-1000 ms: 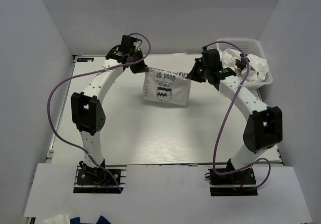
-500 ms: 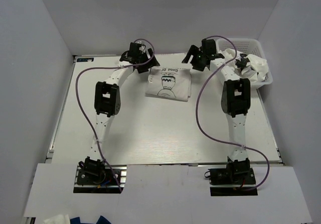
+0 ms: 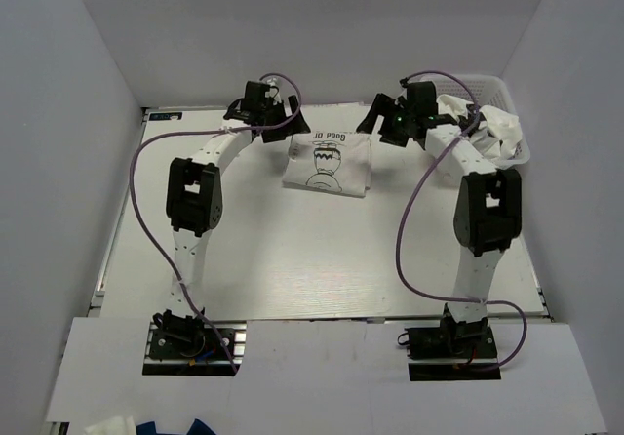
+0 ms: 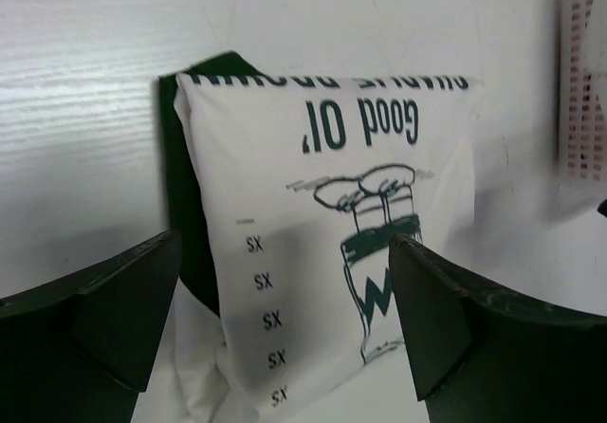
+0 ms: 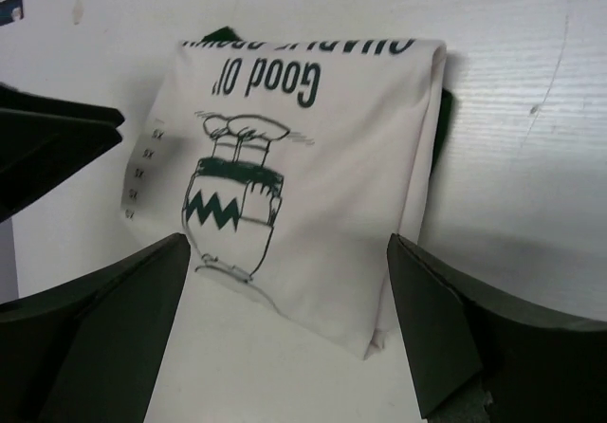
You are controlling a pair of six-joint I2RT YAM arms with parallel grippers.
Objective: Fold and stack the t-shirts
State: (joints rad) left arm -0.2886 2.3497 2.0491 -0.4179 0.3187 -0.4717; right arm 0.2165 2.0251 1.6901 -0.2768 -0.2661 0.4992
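A folded white t-shirt with a black cartoon graphic [image 3: 327,162] lies flat at the back middle of the table. It rests on a dark green t-shirt, whose edge [image 4: 194,224] shows along one side and again in the right wrist view [image 5: 442,124]. My left gripper [image 3: 283,129] hangs open just off the shirt's back left corner, with nothing between its fingers [image 4: 114,319]. My right gripper [image 3: 381,129] stands open off the back right corner, also empty, its fingers [image 5: 446,328] wide apart above the shirt [image 5: 294,176]. More white t-shirts [image 3: 492,128] are heaped in the basket.
A white lattice basket [image 3: 485,86] stands at the back right corner, close to the right arm, and its wall shows in the left wrist view [image 4: 579,82]. Grey walls close in the table on the left, back and right.
Both grippers opened and let go of the printed shirt, which they had held stretched between them. It now lies folded on the pile, and both arms have shifted posture.
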